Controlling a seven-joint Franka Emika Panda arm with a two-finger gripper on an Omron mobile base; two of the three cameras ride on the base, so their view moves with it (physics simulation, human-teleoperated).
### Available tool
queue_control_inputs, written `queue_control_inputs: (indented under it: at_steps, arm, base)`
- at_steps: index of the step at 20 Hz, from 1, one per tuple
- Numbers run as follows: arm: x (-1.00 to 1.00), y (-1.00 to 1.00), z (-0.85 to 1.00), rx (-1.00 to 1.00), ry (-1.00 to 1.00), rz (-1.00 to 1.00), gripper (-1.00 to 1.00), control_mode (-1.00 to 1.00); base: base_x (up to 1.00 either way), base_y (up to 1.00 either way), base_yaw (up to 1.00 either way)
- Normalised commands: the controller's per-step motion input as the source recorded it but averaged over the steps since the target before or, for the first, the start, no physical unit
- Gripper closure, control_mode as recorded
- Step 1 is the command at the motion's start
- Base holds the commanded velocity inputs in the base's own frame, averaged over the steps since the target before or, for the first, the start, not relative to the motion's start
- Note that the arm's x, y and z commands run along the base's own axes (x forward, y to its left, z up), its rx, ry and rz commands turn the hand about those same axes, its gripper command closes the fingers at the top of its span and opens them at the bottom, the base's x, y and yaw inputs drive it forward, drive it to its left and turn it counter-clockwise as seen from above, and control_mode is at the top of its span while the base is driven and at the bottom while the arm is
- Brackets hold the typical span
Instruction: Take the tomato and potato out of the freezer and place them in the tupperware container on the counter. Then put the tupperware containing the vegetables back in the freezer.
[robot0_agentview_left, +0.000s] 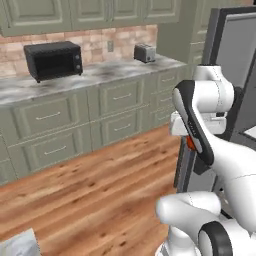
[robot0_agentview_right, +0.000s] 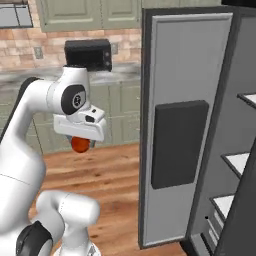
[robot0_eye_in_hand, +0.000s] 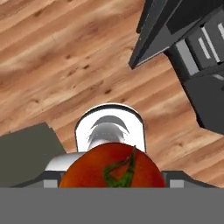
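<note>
Your gripper (robot0_agentview_right: 80, 142) is pinching the tomato (robot0_agentview_right: 80, 144) in mid-air above the wood floor, just outside the open freezer (robot0_agentview_right: 186, 130), so you must carry it away from that door toward the counter (robot0_agentview_left: 75, 80).

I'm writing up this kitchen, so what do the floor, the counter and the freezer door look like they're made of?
The floor looks like wood planks with a satin finish: warm brown grain and seams show. The counter looks like polished stone, perhaps marble, with grey-white mottling. The freezer door looks like smooth painted metal or plastic: flat matte grey with a dark panel; which one I can't tell.
</note>
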Motion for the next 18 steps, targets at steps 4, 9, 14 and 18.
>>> queue_control_inputs:
  at_steps: [4,9,14,18]
  arm:
    - [0.00,0.00,0.00,0.00,0.00,0.00,1.00,1.00]
    - [0.00,0.00,0.00,0.00,0.00,0.00,1.00,1.00]
    - [0.00,0.00,0.00,0.00,0.00,0.00,1.00,1.00]
    - [0.00,0.00,0.00,0.00,0.00,0.00,1.00,1.00]
  base:
    - [0.00,-0.11,0.87]
    - [0.24,-0.03,0.66]
    - [0.95,0.00,0.07]
    - [1.00,0.04,0.00]
